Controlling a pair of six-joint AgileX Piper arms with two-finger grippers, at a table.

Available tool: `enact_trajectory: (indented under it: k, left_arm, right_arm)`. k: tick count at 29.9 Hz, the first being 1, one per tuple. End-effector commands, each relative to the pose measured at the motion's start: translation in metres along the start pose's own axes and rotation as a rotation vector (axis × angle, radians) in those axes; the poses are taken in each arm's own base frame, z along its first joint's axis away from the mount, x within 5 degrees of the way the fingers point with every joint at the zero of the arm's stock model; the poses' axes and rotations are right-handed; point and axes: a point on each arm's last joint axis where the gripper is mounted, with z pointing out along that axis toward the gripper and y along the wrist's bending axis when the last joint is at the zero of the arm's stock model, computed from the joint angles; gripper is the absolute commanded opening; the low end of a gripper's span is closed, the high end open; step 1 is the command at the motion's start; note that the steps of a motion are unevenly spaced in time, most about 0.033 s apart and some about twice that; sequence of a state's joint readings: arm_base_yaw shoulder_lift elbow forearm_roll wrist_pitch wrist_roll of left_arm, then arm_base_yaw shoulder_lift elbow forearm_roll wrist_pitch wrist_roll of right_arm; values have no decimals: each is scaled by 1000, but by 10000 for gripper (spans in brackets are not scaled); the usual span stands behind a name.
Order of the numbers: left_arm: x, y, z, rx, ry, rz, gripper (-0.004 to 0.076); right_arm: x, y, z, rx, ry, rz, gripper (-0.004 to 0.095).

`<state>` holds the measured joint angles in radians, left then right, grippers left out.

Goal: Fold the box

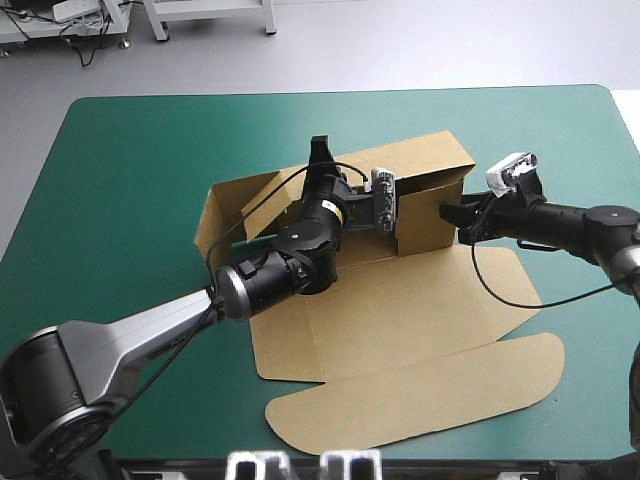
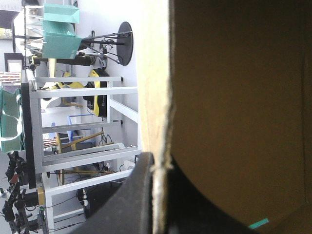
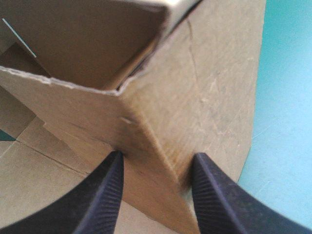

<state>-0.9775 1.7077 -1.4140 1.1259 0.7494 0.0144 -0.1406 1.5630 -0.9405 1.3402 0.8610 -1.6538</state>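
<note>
The brown box [image 1: 400, 320] lies mid-table with its base flat, its back walls raised and the rounded lid flap [image 1: 420, 395] flat toward the near edge. My left gripper [image 1: 388, 212] reaches over the base to the raised inner wall [image 1: 430, 175]. In the left wrist view it [image 2: 158, 204] is shut on that wall's thin edge [image 2: 158, 122]. My right gripper [image 1: 452, 218] meets the box's right outer corner. Its fingers [image 3: 156, 165] stand apart, astride that vertical corner [image 3: 161, 126].
The teal-green cover [image 1: 120, 200] shows bare on all sides of the box, widest at the left and along the far edge. A low side wall [image 1: 225, 205] stands at the box's left end. The left arm lies across the base.
</note>
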Motion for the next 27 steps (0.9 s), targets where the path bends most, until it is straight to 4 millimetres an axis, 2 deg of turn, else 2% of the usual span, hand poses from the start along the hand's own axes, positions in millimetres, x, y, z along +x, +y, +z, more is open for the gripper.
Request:
enact_trajectory:
  k: [1,12,20,23,27]
  left_arm:
    - [-8,15,-16,-24,-86,-4,-10]
    - [-11,-5,-1,82,-48,17,-10]
    - [-12,-7,-1,97,-52,3,-10]
    - [-13,-8,-1,104,-63,-7,-10]
    - [-15,-8,-1,107,-80,-4,-10]
  right_arm:
    - [-19,5,-9,-8,-87,-13,395]
    - [-19,5,-9,-2,-91,-53,395]
    - [-19,2,-6,8,-110,-145,391]
    - [-19,-2,-2,4,-144,-97,351]
    - [-15,-8,5,-3,-154,-54,246]
